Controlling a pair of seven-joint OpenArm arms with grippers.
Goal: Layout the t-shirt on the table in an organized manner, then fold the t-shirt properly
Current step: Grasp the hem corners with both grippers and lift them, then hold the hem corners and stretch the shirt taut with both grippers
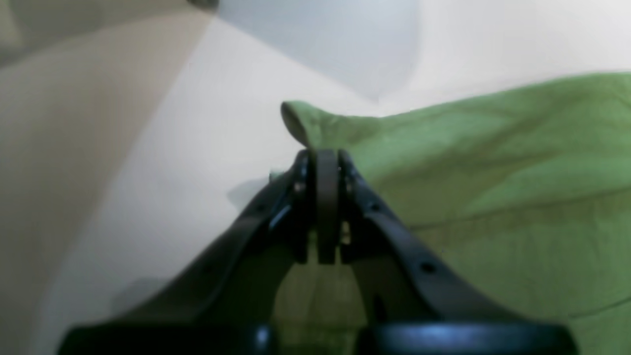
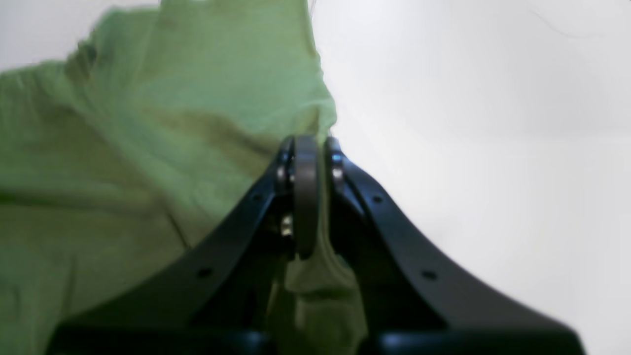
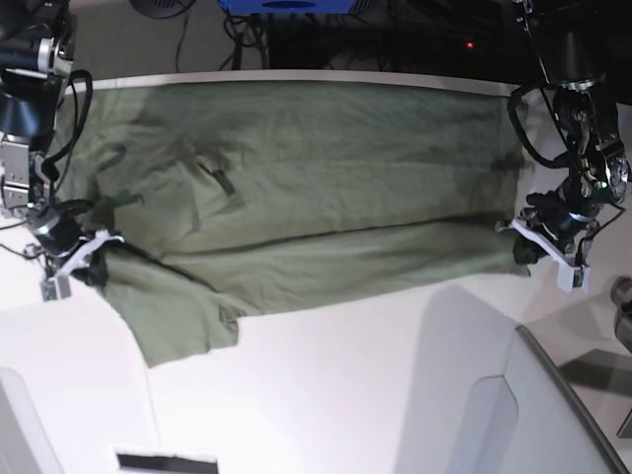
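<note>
The t-shirt (image 3: 296, 207) lies spread wide across the top half of the base view, on the table (image 3: 346, 395), with a sleeve poking down at the lower left. The right gripper (image 3: 71, 259), at the left side of that view, is pinched tight on the cloth edge, and its wrist view shows green cloth (image 2: 148, 148) squeezed between the closed jaws of the right gripper (image 2: 310, 148). The left gripper (image 3: 548, 242), at the right side, is also clamped on the shirt's edge, and its own view shows the left gripper (image 1: 323, 158) nipping a little green corner (image 1: 315, 123). The step looks like folding the near edge over. To do it well, I think the 2 arms should lift together, stay level, keep the cloth stretched, and lay the edge down straight. Pulling too hard could slip a corner free.
</note>
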